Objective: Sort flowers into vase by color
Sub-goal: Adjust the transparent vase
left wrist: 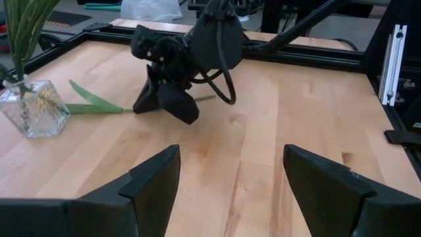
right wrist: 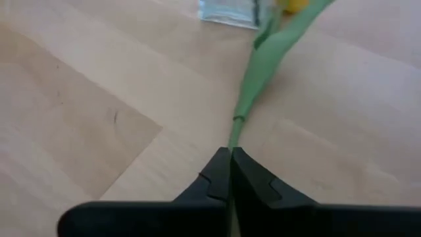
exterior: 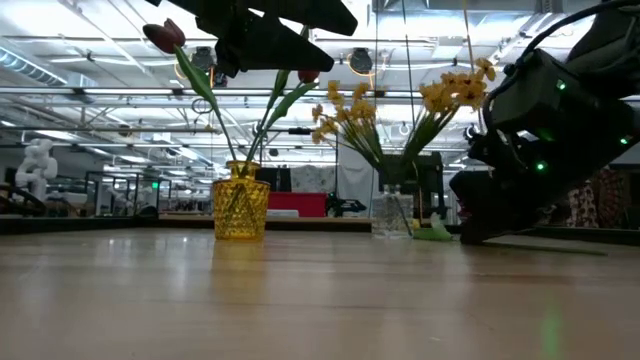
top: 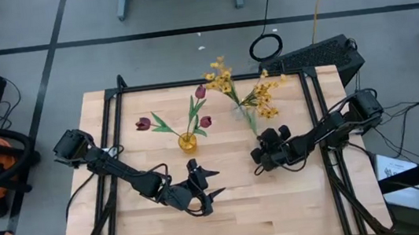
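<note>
A yellow glass vase (top: 187,142) holds red tulips (top: 204,122) at the table's middle. To its right, a clear vase (top: 240,112) holds sprays of small yellow blossoms (top: 264,94). A green-stemmed flower (right wrist: 273,52) with a yellow head lies on the table beside the clear vase. My right gripper (top: 261,153) is shut on its stem. My left gripper (top: 205,185) hovers open over the near middle of the table, with nothing between its fingers (left wrist: 151,191). My right gripper pinches the lying flower's thin green stem (right wrist: 232,138) between its two fingertips, below the long leaf (left wrist: 99,102). The fingers slant down onto the table from its right side. The stem runs out ahead of them toward the clear vase, and the flower lies flat on the wood.
Black frame rails (top: 115,144) run along the table's left, right and far sides. Bare wood (top: 283,204) lies between my two grippers and the near edge. The right arm (top: 337,123) reaches in from the right rail.
</note>
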### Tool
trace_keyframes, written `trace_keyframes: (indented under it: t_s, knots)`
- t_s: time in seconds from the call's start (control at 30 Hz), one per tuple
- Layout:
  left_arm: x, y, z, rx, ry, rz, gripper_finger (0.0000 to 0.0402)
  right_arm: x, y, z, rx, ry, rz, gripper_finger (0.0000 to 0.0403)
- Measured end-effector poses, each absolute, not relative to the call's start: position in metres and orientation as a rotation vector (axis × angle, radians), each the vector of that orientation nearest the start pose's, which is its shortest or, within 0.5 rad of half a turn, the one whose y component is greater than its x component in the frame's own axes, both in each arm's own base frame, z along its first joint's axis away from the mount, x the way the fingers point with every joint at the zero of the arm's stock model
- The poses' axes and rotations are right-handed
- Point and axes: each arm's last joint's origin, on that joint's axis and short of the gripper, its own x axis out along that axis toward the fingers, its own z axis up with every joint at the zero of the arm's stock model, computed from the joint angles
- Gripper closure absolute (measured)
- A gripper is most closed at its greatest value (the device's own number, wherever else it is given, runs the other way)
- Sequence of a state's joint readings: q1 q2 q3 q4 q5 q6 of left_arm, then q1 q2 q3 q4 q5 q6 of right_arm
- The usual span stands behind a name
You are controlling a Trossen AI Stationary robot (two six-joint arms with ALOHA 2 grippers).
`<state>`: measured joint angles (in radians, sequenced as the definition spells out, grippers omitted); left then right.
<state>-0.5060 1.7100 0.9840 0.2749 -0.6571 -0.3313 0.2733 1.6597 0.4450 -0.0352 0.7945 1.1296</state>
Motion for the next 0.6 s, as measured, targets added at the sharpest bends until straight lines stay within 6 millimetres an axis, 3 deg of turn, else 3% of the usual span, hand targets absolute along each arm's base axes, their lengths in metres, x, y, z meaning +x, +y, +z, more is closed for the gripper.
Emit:
trace_keyframes:
  t_s: [0.6]
  knots:
    - [0.325,-0.16,0.208,-0.076,0.35,0.2,0.0126,0.191,0.066,0.107,0.426,0.852,-0.789,0.0403]
